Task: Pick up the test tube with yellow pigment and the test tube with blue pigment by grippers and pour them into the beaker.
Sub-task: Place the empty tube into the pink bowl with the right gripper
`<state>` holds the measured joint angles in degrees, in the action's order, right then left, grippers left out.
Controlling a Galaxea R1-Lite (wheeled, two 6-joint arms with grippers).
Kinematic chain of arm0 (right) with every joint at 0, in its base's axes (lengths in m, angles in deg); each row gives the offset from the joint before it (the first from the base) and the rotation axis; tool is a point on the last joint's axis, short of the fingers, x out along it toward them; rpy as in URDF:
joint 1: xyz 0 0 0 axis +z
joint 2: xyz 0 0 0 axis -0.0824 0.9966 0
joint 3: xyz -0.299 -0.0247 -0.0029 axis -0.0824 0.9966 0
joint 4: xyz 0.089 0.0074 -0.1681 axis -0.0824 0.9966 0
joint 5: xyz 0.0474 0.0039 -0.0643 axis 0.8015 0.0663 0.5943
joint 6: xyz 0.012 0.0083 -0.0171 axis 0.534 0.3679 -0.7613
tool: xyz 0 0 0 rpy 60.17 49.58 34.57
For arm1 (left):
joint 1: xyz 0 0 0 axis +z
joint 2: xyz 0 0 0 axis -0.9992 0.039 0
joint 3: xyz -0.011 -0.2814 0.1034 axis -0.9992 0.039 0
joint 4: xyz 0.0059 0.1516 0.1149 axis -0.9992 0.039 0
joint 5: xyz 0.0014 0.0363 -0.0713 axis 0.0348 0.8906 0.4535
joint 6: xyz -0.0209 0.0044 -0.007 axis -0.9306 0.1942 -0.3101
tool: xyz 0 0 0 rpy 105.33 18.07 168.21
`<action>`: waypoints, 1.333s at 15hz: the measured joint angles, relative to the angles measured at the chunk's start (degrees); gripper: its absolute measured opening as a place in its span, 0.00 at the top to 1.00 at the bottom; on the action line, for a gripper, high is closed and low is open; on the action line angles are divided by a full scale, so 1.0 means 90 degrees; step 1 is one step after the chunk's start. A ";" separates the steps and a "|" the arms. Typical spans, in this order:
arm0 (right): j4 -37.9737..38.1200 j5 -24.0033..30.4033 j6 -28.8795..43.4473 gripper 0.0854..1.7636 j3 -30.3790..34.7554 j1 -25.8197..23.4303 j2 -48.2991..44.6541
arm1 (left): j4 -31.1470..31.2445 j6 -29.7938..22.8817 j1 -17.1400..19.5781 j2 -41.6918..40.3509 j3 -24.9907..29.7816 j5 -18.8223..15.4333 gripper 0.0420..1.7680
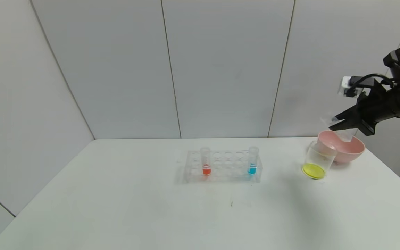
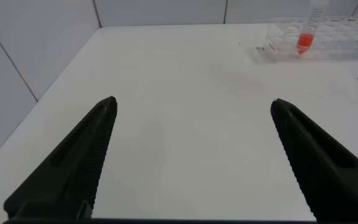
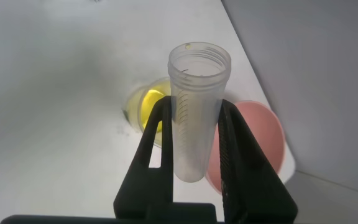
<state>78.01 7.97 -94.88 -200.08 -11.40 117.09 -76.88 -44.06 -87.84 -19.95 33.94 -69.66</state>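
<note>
My right gripper [image 1: 336, 122] is shut on a clear test tube [image 1: 345, 135] that looks empty. It holds the tube tilted in the air above the pink bowl and just behind the beaker [image 1: 316, 161]. The right wrist view shows the tube [image 3: 194, 112] pinched between the two black fingers [image 3: 232, 143]. The beaker holds a layer of yellow liquid at its bottom [image 3: 146, 106]. The test tube with blue pigment [image 1: 252, 161] stands upright at the right end of the clear rack [image 1: 226, 168]. My left gripper [image 2: 193, 106] is open and empty over the left part of the table.
An orange-liquid tube [image 1: 206, 161] stands at the left end of the rack and also shows in the left wrist view [image 2: 307, 31]. A pink bowl [image 1: 354, 151] sits behind the beaker near the table's right edge. Grey wall panels stand behind the table.
</note>
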 joint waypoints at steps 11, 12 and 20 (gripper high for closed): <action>-0.5121 0.0894 0.5310 0.76 0.2941 -0.0964 -0.1093 | 0.0000 0.0003 -0.0003 0.0000 0.0000 0.0000 0.00; -0.5692 0.0897 0.5380 0.76 0.3543 -0.1111 -0.1230 | 0.0000 0.0003 0.0000 0.0000 0.0000 0.0000 0.00; -0.9924 0.1016 0.5937 0.76 0.7308 -0.2193 -0.1657 | 0.0000 0.0000 -0.0003 0.0000 0.0000 0.0003 0.00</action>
<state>-11.31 17.12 -41.45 -134.31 -31.13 102.18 -76.88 -44.06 -87.86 -19.95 33.94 -69.64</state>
